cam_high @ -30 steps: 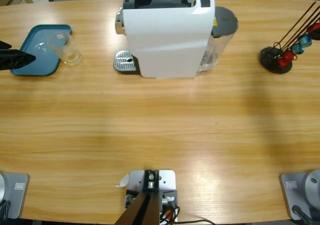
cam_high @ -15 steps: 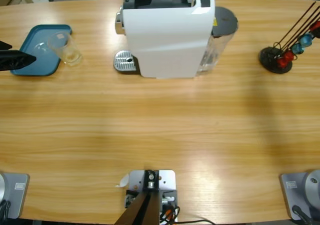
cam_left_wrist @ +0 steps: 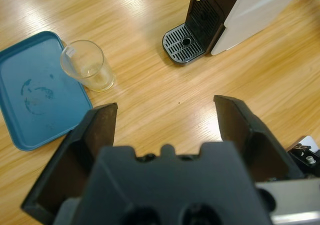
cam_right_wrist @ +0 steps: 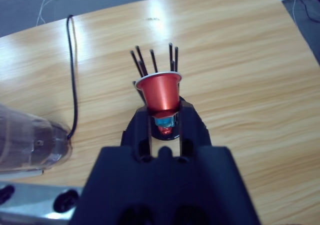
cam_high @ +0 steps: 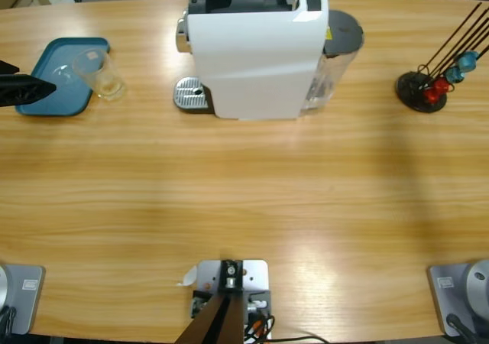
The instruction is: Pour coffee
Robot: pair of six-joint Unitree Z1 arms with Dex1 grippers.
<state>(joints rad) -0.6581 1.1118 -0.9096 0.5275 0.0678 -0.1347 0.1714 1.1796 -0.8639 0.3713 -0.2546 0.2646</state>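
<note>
Beyond the high view's edge, right hand (cam_right_wrist: pixel 162 121) clamps red capsule (cam_right_wrist: pixel 159 92).

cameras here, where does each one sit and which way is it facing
High view: fixed above the table, looking down on the coffee machine, teal tray, glass and capsule stand; one black gripper tip shows at the left edge.
Left wrist view: on the left arm, looking down past the open left gripper at tray, glass and drip grate.
Right wrist view: on the right arm; the right gripper holds a red capsule above the stand.
Shared: high and left wrist views both show glass and tray.
</note>
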